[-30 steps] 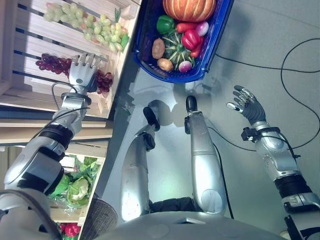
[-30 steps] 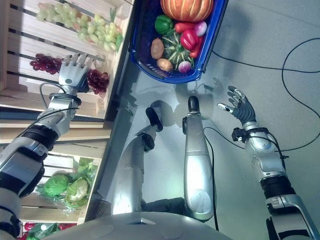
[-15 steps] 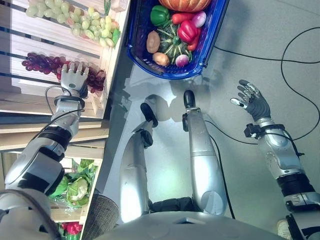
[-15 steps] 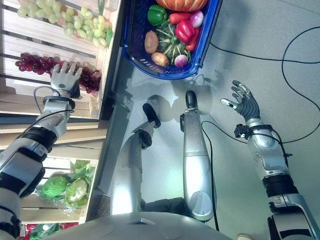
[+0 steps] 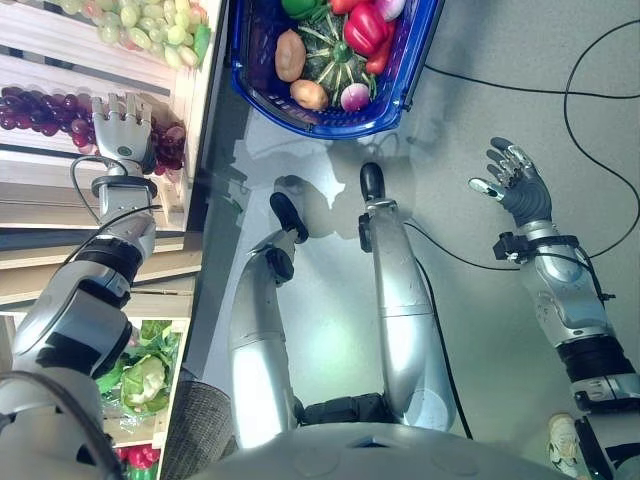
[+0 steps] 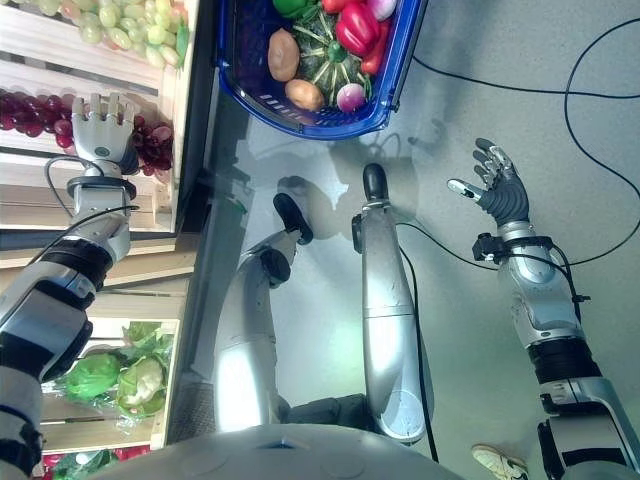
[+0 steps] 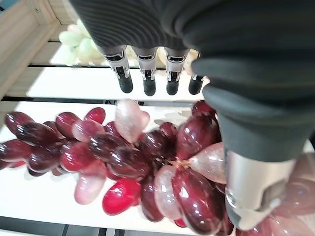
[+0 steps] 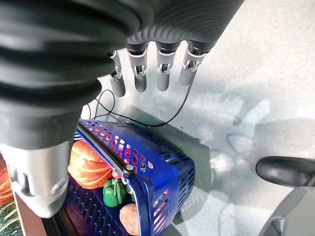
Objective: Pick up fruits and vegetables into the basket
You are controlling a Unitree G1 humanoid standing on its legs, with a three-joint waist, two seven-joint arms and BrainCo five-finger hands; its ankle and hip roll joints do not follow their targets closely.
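Observation:
A bunch of red grapes lies on a pale wooden shelf at the left. My left hand rests over the middle of the bunch, fingers straight and reaching past it, thumb beside the fruit, open. The blue basket stands on the floor at the top centre. It holds a potato, a striped green squash, a red pepper and other vegetables. My right hand hangs open above the grey floor, right of the basket, holding nothing.
Green grapes lie on the shelf slat beyond the red ones. A lower shelf holds cabbages. The shelf's dark edge runs between the grapes and the basket. In the right wrist view an orange pumpkin sits in the basket.
The whole picture has shifted, so the camera moved. My left hand stays over the red grapes. My right hand has drifted a little farther from the basket, still open.

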